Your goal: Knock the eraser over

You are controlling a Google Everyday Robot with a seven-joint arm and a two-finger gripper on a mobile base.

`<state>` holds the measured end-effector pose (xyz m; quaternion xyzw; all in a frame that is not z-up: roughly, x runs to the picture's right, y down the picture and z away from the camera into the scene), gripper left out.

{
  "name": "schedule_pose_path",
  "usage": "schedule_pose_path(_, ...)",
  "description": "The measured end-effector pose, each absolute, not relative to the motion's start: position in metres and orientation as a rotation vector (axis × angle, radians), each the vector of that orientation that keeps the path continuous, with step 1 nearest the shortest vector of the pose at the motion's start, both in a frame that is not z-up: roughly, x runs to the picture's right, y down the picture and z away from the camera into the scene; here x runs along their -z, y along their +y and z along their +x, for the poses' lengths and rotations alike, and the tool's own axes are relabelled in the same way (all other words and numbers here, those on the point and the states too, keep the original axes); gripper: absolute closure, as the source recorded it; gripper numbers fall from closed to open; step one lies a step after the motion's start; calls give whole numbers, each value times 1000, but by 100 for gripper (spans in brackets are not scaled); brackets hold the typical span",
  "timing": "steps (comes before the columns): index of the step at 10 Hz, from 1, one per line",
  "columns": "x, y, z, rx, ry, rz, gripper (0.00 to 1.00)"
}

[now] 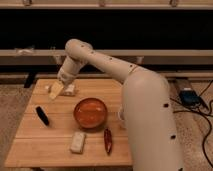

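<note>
The eraser is a small slim black block on the left part of the wooden table. It sits slantwise, left of the orange bowl. My gripper is at the far left of the table, at the end of the white arm that reaches over from the right. It hovers by a white packet. The gripper is behind the eraser and apart from it, with bare table between them.
A pale whitish-grey block lies near the front edge, with a red chili pepper to its right. The robot's white body stands at the table's right side. A dark wall with a rail runs behind. Cables lie on the floor at right.
</note>
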<state>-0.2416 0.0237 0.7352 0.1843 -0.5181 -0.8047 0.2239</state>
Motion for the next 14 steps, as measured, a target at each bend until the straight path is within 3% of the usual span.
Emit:
schedule_pose_path(11,-735,23,-242,2222,-1429,509,20)
schedule_pose_path(14,-721,35,-271,2340,-1473,483,20)
